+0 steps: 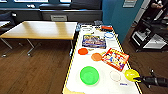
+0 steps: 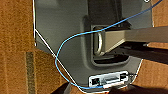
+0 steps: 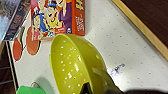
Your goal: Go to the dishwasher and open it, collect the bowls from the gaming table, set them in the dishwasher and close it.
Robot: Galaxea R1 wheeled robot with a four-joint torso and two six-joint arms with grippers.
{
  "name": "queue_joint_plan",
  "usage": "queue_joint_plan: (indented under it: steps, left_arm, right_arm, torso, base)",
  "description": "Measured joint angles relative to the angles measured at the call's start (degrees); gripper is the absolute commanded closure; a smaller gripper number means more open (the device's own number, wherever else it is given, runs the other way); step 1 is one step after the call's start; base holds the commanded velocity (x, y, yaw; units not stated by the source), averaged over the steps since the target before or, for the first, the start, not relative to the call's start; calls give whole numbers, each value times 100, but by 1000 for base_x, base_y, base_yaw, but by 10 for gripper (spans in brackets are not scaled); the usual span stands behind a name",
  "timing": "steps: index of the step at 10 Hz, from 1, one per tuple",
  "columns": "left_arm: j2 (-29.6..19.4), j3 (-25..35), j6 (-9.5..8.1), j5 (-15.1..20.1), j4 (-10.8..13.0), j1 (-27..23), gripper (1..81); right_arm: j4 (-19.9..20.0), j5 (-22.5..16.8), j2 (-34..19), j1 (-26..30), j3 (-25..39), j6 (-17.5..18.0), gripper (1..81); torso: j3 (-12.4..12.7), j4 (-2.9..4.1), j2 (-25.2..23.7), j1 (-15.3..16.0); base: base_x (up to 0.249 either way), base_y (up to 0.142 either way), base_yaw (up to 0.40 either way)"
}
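Observation:
The gaming table [image 1: 75,85] has a white top with a thin yellow edge and runs away from me in the head view. On it sit a green bowl [image 1: 89,75] near the front and two table-tennis paddles [image 1: 83,51] [image 1: 96,57] farther back. At the table's right front edge, a yellow perforated bowl [image 1: 131,74] is held by the rim in my right gripper [image 1: 138,79]. In the right wrist view this yellow bowl [image 3: 72,65] stands tilted and large, with the green bowl's rim [image 3: 26,90] and the paddles beyond it. The dishwasher is out of view.
Two colourful game boxes [image 1: 93,41] [image 1: 115,58], a clear round lid [image 1: 115,75] and small items lie on the same table. A wooden-topped table [image 1: 42,30] stands to the left. A black cart [image 1: 147,35] and a person [image 1: 155,7] are at the right. A blue cable [image 2: 60,50] crosses my base.

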Motion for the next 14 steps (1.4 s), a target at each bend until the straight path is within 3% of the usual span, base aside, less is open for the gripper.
queue_joint_plan:
  steps: [3,6,8,11,14]
  left_arm:
    - [13,0,2,-2,0,0,10]
    - [55,0,9,-27,0,-2,10]
    - [55,0,13,-72,0,-22,10]
    - [52,0,13,-149,0,-26,10]
    - [52,0,13,-173,0,-26,10]
  right_arm:
    - [-66,-780,-772,293,278,-11,811]
    - [-374,-1329,-1495,416,512,-77,811]
    - [-555,-1615,-1874,396,650,-471,811]
    - [-602,-1530,-1949,-402,678,-931,811]
    - [-629,-981,-1932,-1488,730,-1364,811]
  torso:
    - [0,0,0,0]
    - [0,2,0,0]
    - [0,2,0,0]
    - [0,2,0,0]
    - [0,2,0,0]
  base:
    - [0,0,0]
    - [0,0,0]
    - [0,0,0]
    - [0,0,0]
    - [0,0,0]
